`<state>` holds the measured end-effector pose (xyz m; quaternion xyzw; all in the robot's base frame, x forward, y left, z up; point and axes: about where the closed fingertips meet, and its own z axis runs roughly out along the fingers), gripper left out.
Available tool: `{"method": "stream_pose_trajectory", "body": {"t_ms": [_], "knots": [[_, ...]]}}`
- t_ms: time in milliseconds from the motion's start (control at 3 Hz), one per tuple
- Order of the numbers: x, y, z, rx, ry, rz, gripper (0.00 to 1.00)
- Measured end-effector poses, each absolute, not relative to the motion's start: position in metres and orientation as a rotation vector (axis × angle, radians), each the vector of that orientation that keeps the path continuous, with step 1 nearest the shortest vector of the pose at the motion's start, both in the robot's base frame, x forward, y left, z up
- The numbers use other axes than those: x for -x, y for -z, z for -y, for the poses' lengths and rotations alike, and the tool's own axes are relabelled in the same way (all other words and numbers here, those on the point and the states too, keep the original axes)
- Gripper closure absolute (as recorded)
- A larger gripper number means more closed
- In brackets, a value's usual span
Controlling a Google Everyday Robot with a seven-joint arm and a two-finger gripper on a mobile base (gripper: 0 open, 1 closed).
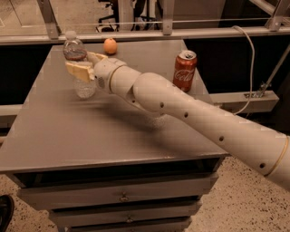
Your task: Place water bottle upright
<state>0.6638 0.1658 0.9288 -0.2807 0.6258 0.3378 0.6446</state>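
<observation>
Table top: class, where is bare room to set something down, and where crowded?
Bare: the near half of the table, in front of the arm. Crowded: the far strip, where the gripper is opening around the water bottle, orange behind, can behind the arm.

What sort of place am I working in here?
Probably an office or lab: a grey cabinet with drawers, and a wheeled chair base beyond the railing. The claw is opening around the upright water bottle at the cabinet's far left.
</observation>
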Motion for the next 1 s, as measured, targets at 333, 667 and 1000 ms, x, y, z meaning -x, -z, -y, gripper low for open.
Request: {"method": "stream_pose_trajectory", "body": {"t_ms": [333, 667, 1000], "knots": [[-0.6630, -0.9261, -0.1666, 0.645, -0.762, -1.422, 0.38], [-0.6625, -0.9244, -0.1670, 0.649, -0.757, -1.420, 0.14], [-0.6616, -0.9229, -0.1665, 0.647, -0.755, -1.420, 0.00]]}}
